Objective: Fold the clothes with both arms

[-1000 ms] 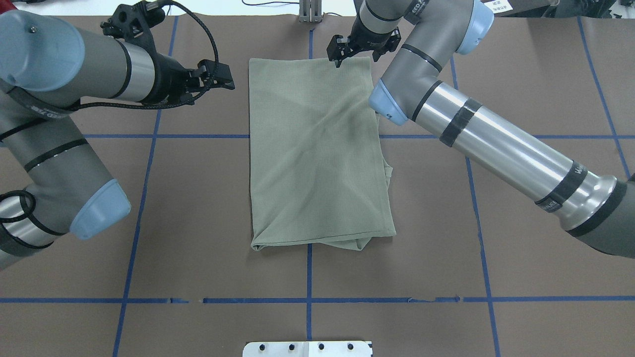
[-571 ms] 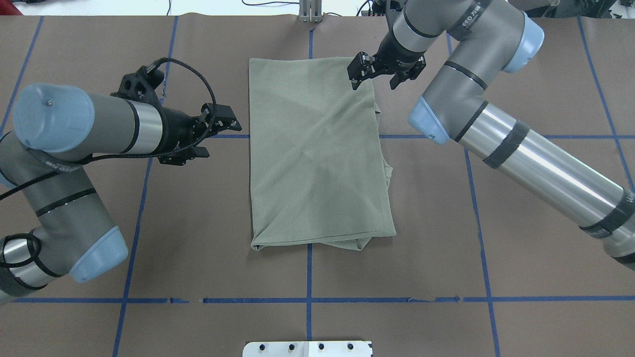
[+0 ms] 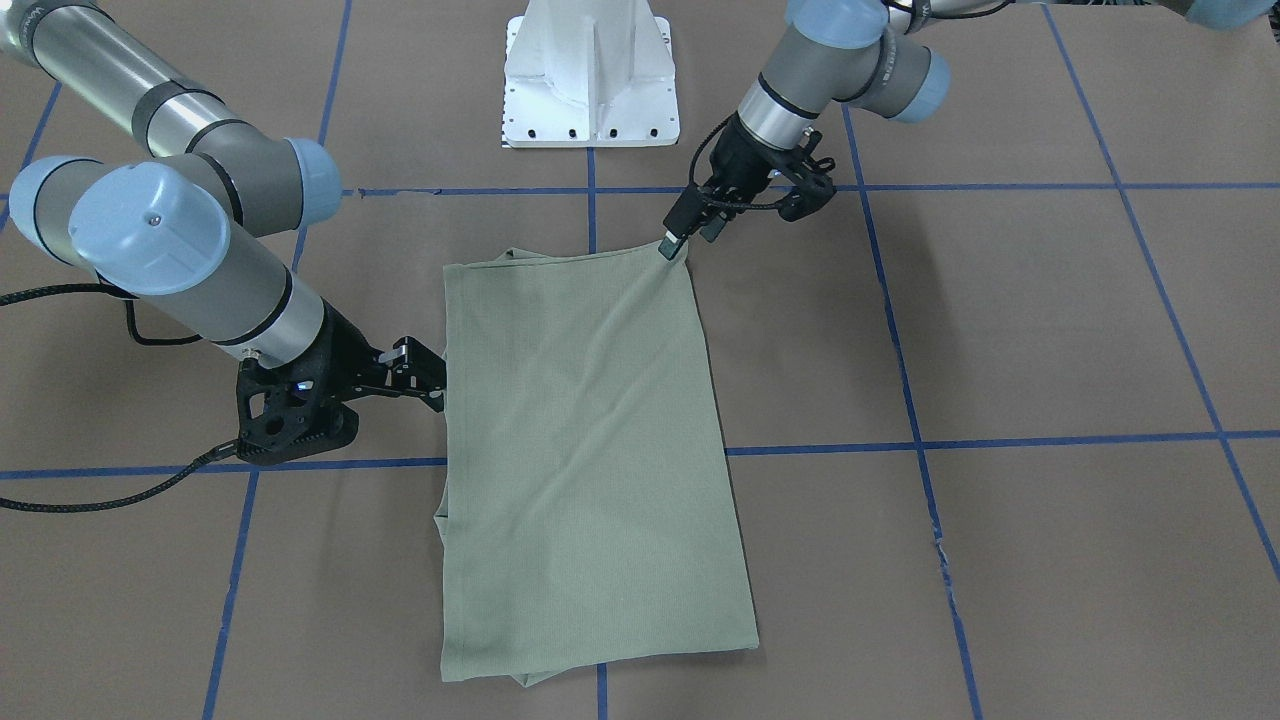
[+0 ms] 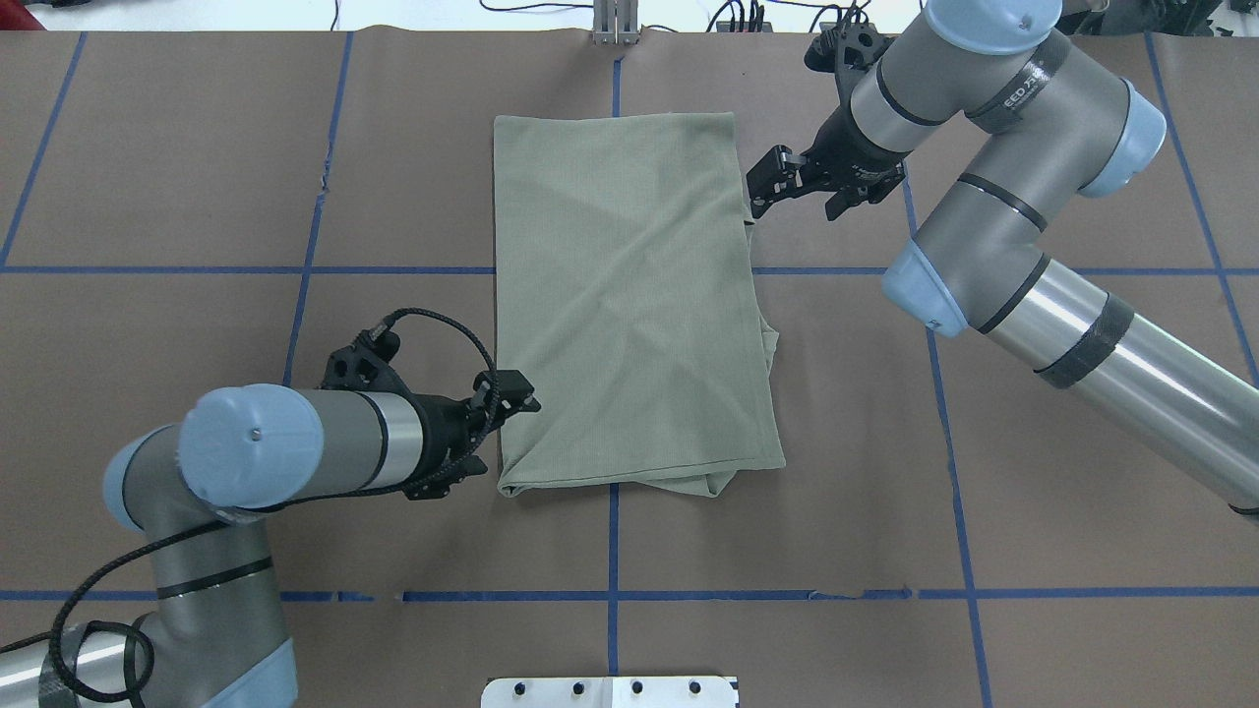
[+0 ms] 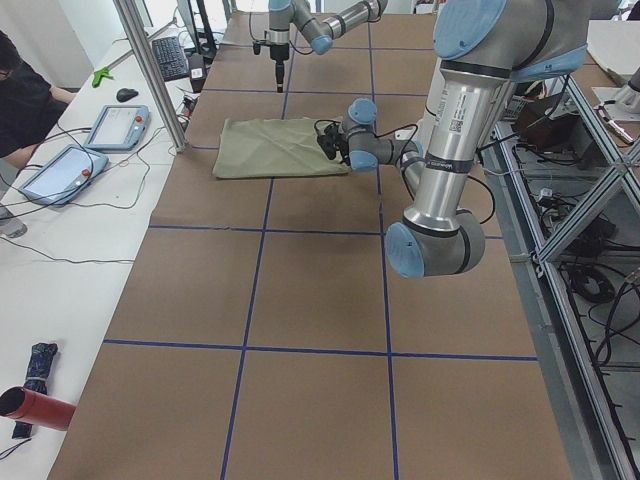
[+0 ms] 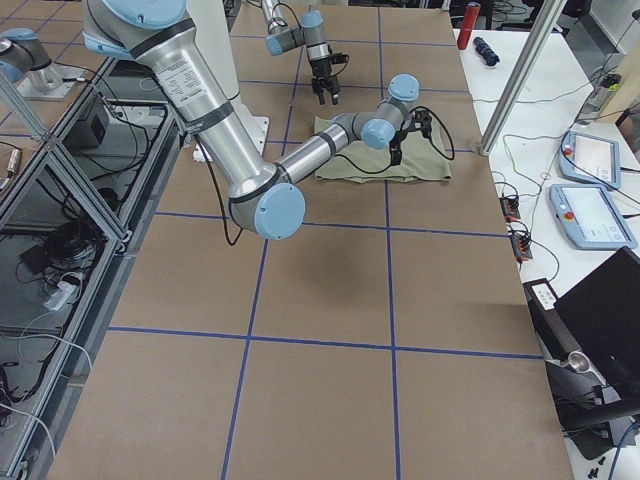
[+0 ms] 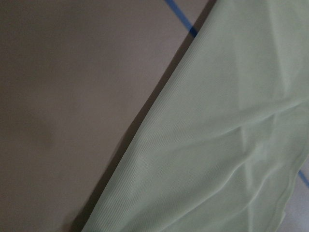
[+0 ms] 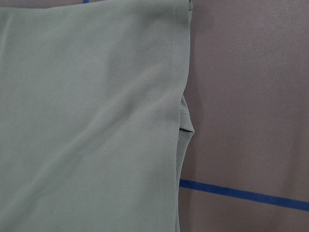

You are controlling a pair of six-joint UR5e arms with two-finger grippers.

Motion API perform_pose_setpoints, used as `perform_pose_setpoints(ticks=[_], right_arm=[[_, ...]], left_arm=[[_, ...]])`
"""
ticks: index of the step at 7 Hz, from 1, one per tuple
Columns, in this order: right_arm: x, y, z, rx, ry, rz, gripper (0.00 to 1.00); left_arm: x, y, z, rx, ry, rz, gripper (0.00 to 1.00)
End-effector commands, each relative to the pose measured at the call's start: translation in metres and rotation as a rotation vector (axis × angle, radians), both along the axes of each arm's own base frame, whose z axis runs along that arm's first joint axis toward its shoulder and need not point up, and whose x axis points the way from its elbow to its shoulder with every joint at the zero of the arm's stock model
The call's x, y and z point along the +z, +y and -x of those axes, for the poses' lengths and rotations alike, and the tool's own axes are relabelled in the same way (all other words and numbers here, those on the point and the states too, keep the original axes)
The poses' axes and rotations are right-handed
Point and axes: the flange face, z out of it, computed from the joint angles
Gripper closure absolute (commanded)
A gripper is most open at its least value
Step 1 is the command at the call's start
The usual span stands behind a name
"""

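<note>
The sage-green shirt (image 4: 629,295) lies folded into a tall rectangle in the table's middle, with a bit of folded cloth showing at its right edge; it also shows in the front view (image 3: 590,460). My left gripper (image 4: 509,436) is open and low at the shirt's left edge, by the near-left corner (image 3: 690,236). My right gripper (image 4: 795,208) is open beside the shirt's right edge, toward the far end (image 3: 432,380). Neither holds cloth. The wrist views show only the shirt's edges (image 7: 222,140) (image 8: 91,121) and brown table; no fingers show there.
Brown paper with blue tape lines (image 4: 610,595) covers the table. The white pedestal base (image 4: 610,691) stands at the near edge. A metal post (image 4: 615,25) stands at the far edge. An operator (image 5: 20,90) and tablets (image 5: 100,125) are beyond the far side.
My left arm has swung from the shirt's far-left side down to its near-left corner. My right gripper has left the far edge and moved right and nearer, beside the right edge.
</note>
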Motion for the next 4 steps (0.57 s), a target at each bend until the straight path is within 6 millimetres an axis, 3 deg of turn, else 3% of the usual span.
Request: perform_pose_setpoints(ticks=[1, 4], right_arm=[[0.005, 0.002, 0.004, 0.000, 0.008, 0.006, 0.00], [0.005, 0.003, 0.006, 0.000, 0.008, 0.010, 0.00]], left_arm=[[0.001, 0.012, -0.021, 0.008, -0.112, 0.056, 0.04], [0.011, 0.023, -0.033, 0.032, -0.163, 0.073, 0.04]])
